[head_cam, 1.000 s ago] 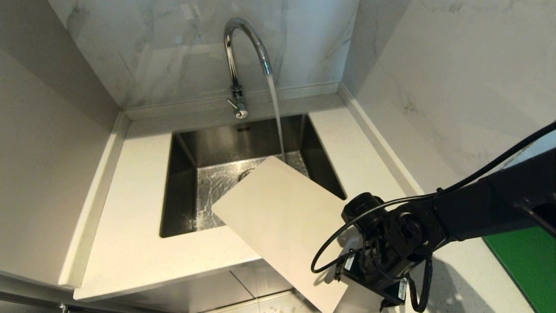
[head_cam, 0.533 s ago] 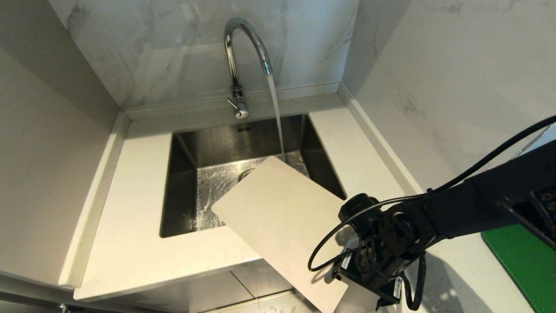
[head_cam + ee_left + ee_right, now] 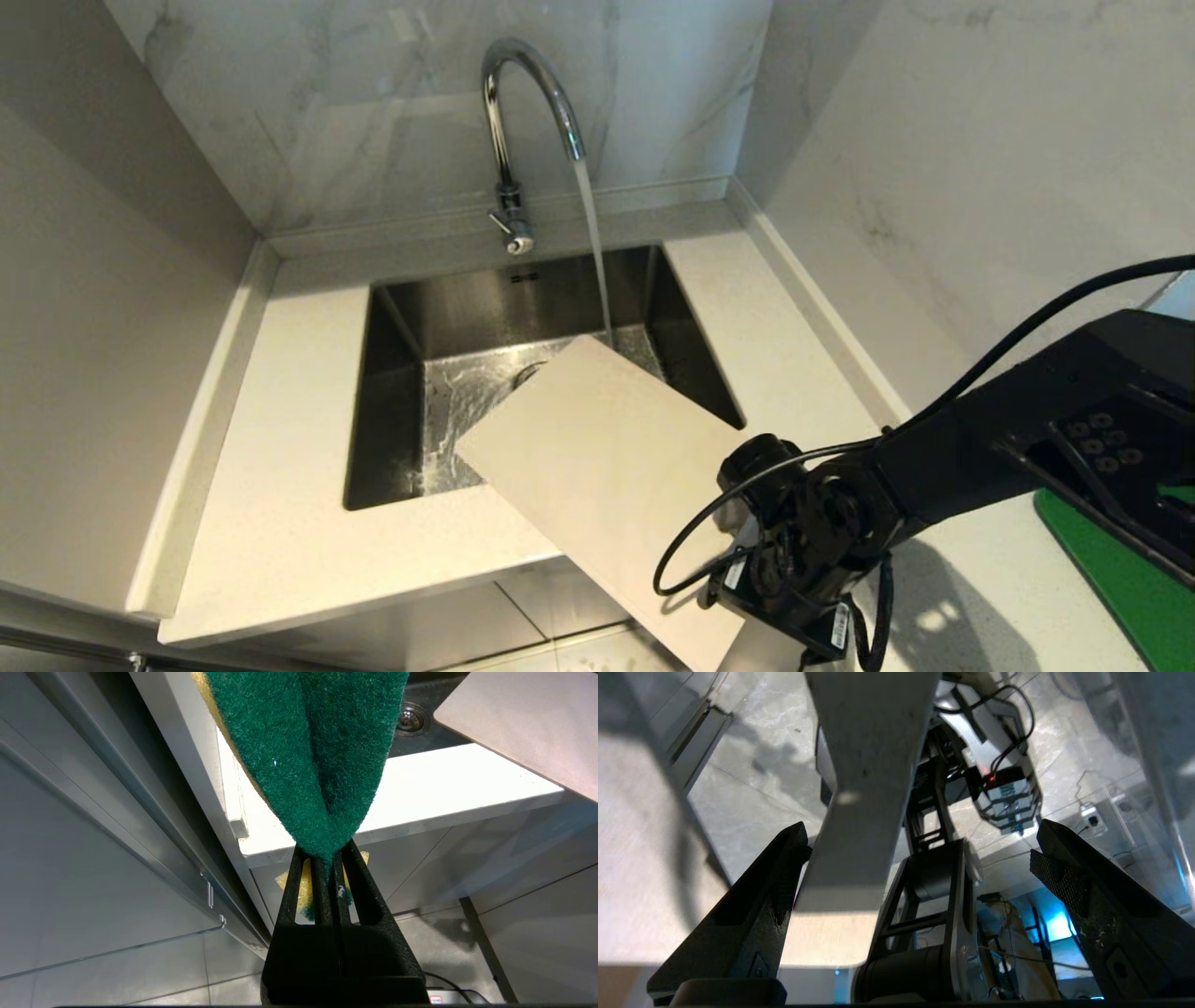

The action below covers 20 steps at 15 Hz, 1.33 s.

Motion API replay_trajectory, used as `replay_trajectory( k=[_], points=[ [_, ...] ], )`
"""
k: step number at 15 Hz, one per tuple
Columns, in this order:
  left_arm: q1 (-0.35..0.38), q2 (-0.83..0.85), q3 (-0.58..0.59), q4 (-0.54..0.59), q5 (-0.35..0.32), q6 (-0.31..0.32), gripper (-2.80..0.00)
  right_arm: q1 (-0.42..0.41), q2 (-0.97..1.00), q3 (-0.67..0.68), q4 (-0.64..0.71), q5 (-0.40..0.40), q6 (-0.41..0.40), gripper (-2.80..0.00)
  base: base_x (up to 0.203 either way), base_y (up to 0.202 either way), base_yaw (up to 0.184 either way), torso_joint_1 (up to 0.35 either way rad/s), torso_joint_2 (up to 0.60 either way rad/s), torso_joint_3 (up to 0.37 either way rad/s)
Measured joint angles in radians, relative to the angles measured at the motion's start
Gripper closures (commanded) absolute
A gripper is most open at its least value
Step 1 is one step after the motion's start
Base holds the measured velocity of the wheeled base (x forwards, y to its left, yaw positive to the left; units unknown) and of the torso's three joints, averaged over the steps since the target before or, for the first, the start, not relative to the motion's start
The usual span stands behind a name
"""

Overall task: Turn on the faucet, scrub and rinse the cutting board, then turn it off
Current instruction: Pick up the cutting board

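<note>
Right gripper [image 3: 915,868]: jaws wide apart at board's [image 3: 607,467] near end. Board leans over sink [image 3: 392,401] edge, water running from faucet [image 3: 513,121]. Left gripper [image 3: 329,858] clamps sponge [image 3: 308,751].

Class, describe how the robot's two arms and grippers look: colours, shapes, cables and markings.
The right arm is matte black with rounded joint housings; a loose black cable loops beside its wrist, which carries small white labels. The right gripper has two long, tapering black fingers with textured pads. The left gripper is also black, its fingers slotted and wedge-shaped.
</note>
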Motion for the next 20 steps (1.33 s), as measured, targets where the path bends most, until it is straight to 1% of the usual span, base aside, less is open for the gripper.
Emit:
replay_trajectory(
  k=[2, 4, 5, 10, 13, 15, 17, 20],
  points=[
    [0.0, 0.0, 0.0, 0.0, 0.0, 0.0, 0.0, 0.001, 0.018, -0.003, -0.025, -0.002, -0.01, -2.8, 0.0, 0.0, 0.0, 0.0, 0.0, 0.0],
    [0.0, 0.0, 0.0, 0.0, 0.0, 0.0, 0.0, 0.0, 0.035, -0.006, -0.045, -0.005, -0.037, -2.8, 0.0, 0.0, 0.0, 0.0, 0.0, 0.0],
    [0.0, 0.0, 0.0, 0.0, 0.0, 0.0, 0.0, 0.0, 0.041, -0.007, -0.054, -0.006, -0.042, 0.0, 0.0, 0.0, 0.0, 0.0, 0.0, 0.0],
    [0.0, 0.0, 0.0, 0.0, 0.0, 0.0, 0.0, 0.001, 0.073, -0.016, -0.105, -0.009, -0.056, 0.0, 0.0, 0.0, 0.0, 0.0, 0.0, 0.0],
    [0.0, 0.0, 0.0, 0.0, 0.0, 0.0, 0.0, 0.001, 0.071, -0.018, -0.109, -0.01, -0.056, 0.0, 0.0, 0.0, 0.0, 0.0, 0.0, 0.0],
    [0.0, 0.0, 0.0, 0.0, 0.0, 0.0, 0.0, 0.001, 0.048, -0.021, -0.106, -0.012, -0.06, 0.0, 0.0, 0.0, 0.0, 0.0, 0.0, 0.0],
    [0.0, 0.0, 0.0, 0.0, 0.0, 0.0, 0.0, 0.0, 0.02, -0.024, -0.104, -0.016, -0.093, 0.0, 0.0, 0.0, 0.0, 0.0, 0.0, 0.0],
    [0.0, 0.0, 0.0, 0.0, 0.0, 0.0, 0.0, -0.001, -0.032, -0.023, -0.094, -0.035, -0.108, 0.0, 0.0, 0.0, 0.0, 0.0, 0.0, 0.0]
  ],
)
